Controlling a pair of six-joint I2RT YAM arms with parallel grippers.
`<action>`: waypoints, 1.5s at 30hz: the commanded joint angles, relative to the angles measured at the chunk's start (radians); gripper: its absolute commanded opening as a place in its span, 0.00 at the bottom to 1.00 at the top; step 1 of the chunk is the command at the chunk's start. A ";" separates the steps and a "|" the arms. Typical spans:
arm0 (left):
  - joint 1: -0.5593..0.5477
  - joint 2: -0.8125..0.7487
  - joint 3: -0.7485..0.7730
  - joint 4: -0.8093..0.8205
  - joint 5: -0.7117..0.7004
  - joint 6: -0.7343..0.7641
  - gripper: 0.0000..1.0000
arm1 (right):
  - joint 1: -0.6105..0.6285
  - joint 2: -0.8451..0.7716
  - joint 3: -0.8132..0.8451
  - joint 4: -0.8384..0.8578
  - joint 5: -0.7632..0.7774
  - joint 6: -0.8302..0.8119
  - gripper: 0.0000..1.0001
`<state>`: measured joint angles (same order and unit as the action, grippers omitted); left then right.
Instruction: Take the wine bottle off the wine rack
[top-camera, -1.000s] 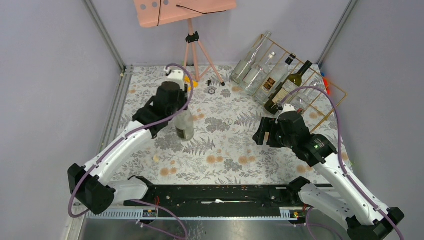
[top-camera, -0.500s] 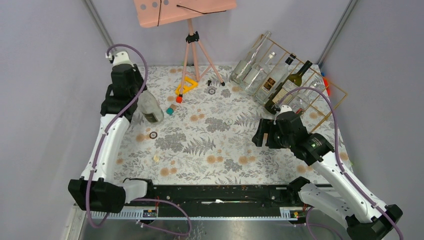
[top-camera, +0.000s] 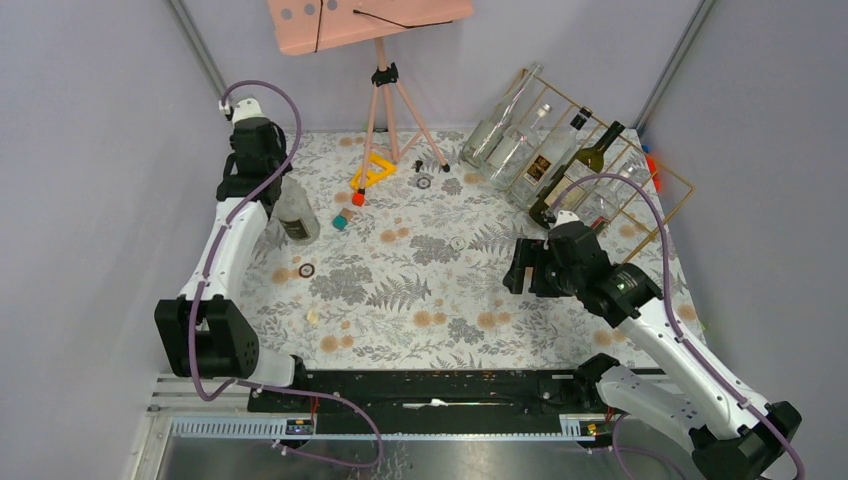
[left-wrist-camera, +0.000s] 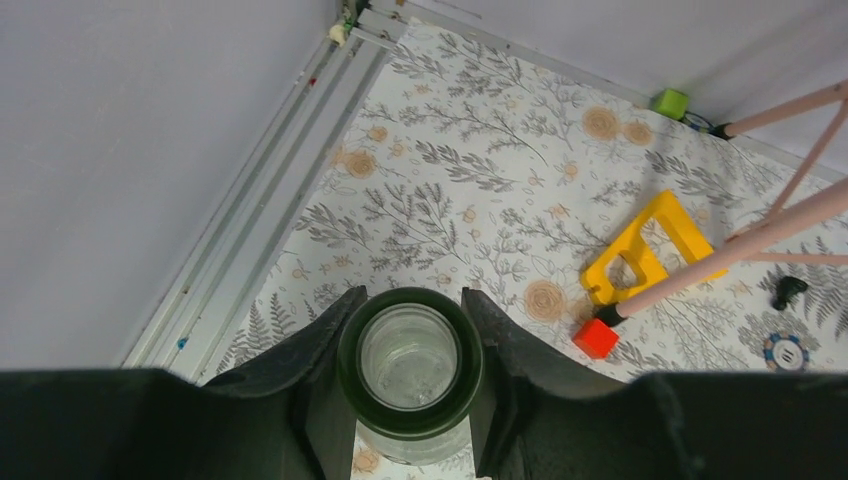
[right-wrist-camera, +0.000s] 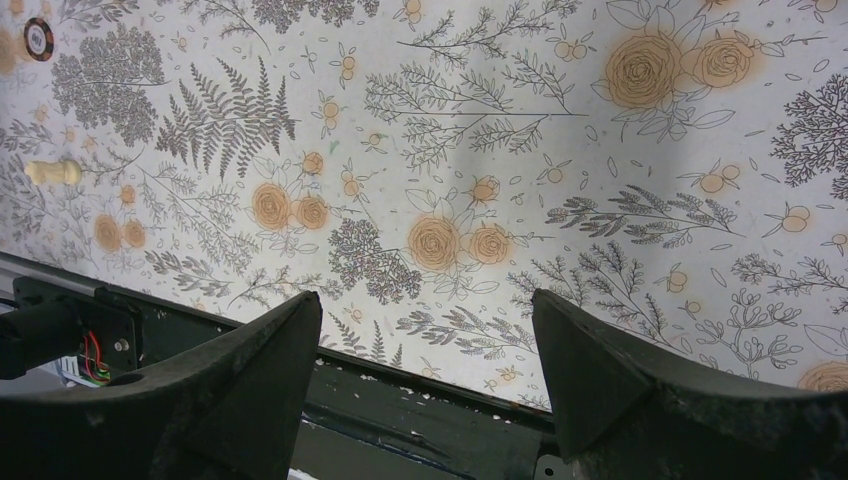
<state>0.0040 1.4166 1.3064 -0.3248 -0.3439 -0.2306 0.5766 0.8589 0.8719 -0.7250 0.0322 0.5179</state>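
My left gripper is shut on the dark-rimmed neck of a clear glass bottle and holds it upright at the far left of the table. In the left wrist view its fingers clamp the bottle's open mouth from both sides. The gold wire wine rack leans at the back right, with clear bottles and a dark green wine bottle lying in it. My right gripper is open and empty in front of the rack, over bare flowered cloth.
A pink tripod stand stands at the back centre, with a yellow triangle frame, a red cube and a teal cube near its feet. The left wall and a metal rail run close beside the held bottle.
My left arm has swung from the table's middle to the far left, carrying the bottle with it. The right arm has barely shifted.
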 joint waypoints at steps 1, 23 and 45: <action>0.015 -0.043 0.021 0.316 -0.101 0.037 0.01 | -0.003 0.016 0.000 0.006 -0.014 -0.023 0.84; 0.014 -0.077 -0.043 0.292 -0.103 -0.023 0.73 | -0.004 -0.029 0.003 0.004 -0.029 -0.020 0.88; -0.189 -0.381 -0.064 -0.210 0.055 -0.194 0.92 | -0.004 -0.019 0.032 -0.025 0.052 0.074 0.86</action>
<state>-0.0723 1.0893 1.2968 -0.4740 -0.2893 -0.4217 0.5766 0.8398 0.8719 -0.7265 0.0341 0.5556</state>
